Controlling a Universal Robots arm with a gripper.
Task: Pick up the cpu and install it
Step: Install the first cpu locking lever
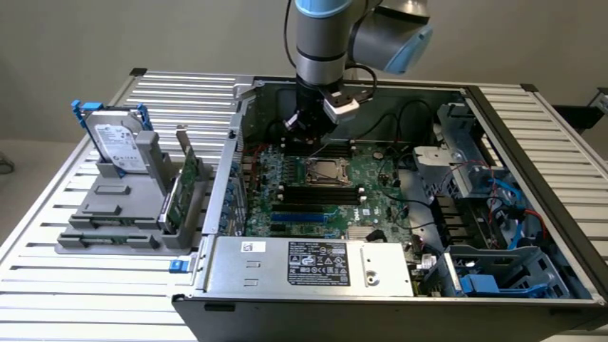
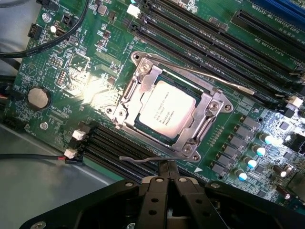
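Observation:
The cpu (image 2: 167,109), a flat square chip with a silvery top, lies in the motherboard socket inside its metal retention frame (image 2: 212,112). In the exterior view the cpu (image 1: 326,171) sits near the middle of the green board. My gripper (image 2: 167,167) is shut with nothing between its black fingers. It hovers just beside the socket, close to a thin wire lever (image 2: 140,159). A second lever (image 2: 214,79) runs along the socket's other side. In the exterior view my gripper (image 1: 300,130) hangs over the board behind the socket.
The open computer case (image 1: 228,164) surrounds the board, with memory slots (image 2: 109,148), cables (image 1: 399,117) and a power supply (image 1: 314,263). Outside the case, on the exterior view's left, a grey holder (image 1: 114,214) carries a hard drive (image 1: 119,142) with a blue bracket and a green circuit card (image 1: 182,182).

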